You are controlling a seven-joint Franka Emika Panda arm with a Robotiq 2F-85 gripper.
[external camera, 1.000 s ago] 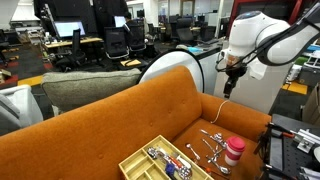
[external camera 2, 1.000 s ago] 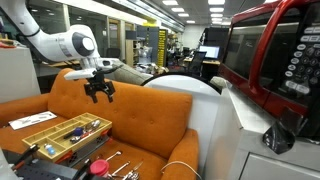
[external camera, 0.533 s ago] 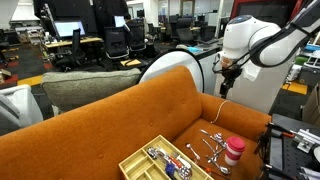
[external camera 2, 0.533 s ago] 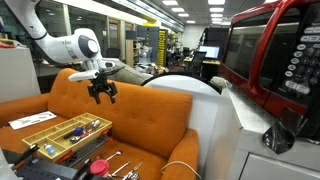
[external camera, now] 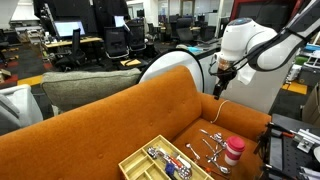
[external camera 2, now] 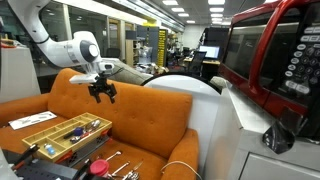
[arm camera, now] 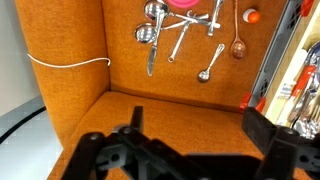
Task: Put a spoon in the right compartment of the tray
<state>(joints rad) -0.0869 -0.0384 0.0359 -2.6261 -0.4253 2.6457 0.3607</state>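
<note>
The pale wooden tray (external camera: 150, 160) lies on the orange sofa seat with cutlery in its slots; it also shows in an exterior view (external camera 2: 60, 130) and at the right edge of the wrist view (arm camera: 300, 85). Several loose spoons (arm camera: 208, 68) and other cutlery lie on the seat beside it, seen also in an exterior view (external camera: 212, 140). My gripper (external camera: 220, 88) (external camera 2: 102, 93) hangs high above the sofa back, well above the spoons. In the wrist view the gripper (arm camera: 200, 128) is open and empty, with bare orange fabric between its fingers.
A cup with a pink lid (external camera: 233, 152) stands beside the loose cutlery. A white cable (arm camera: 60, 62) runs over the sofa's side. The sofa back (external camera: 120, 110) rises behind the seat. A red microwave (external camera 2: 270, 60) stands close to one camera.
The gripper has drifted a little sideways along the sofa back, staying high and open. Nothing on the seat has moved.
</note>
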